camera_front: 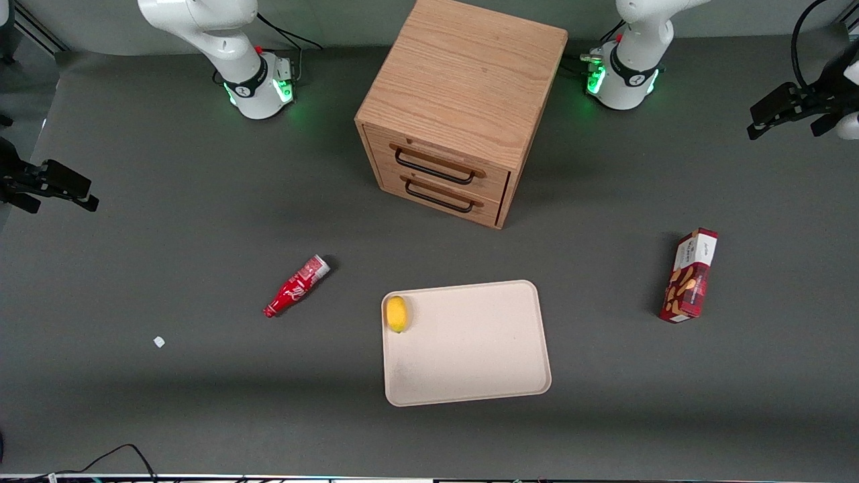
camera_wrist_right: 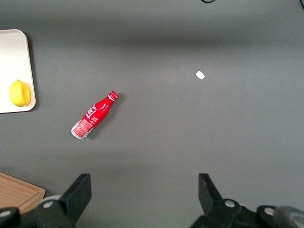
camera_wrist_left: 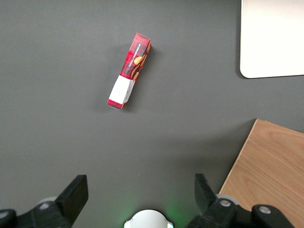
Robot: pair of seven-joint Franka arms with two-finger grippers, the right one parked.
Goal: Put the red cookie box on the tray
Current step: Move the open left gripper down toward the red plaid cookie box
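The red cookie box (camera_front: 689, 276) lies on the grey table toward the working arm's end, apart from the tray. It is dark-red plaid with cookie pictures and a white end panel. It also shows in the left wrist view (camera_wrist_left: 129, 70), lying flat and untouched. The cream-beige tray (camera_front: 470, 349) sits near the table's front edge, in front of the drawer cabinet; one corner shows in the left wrist view (camera_wrist_left: 273, 38). My left gripper (camera_front: 755, 121) hangs high above the table, farther from the front camera than the box. In its wrist view the gripper (camera_wrist_left: 141, 183) is open wide and empty.
A yellow lemon (camera_front: 396, 313) lies on the tray at its rim. A red soda bottle (camera_front: 296, 286) lies toward the parked arm's end. A wooden two-drawer cabinet (camera_front: 463, 100) stands at the table's middle back. A small white scrap (camera_front: 159, 341) lies near the bottle.
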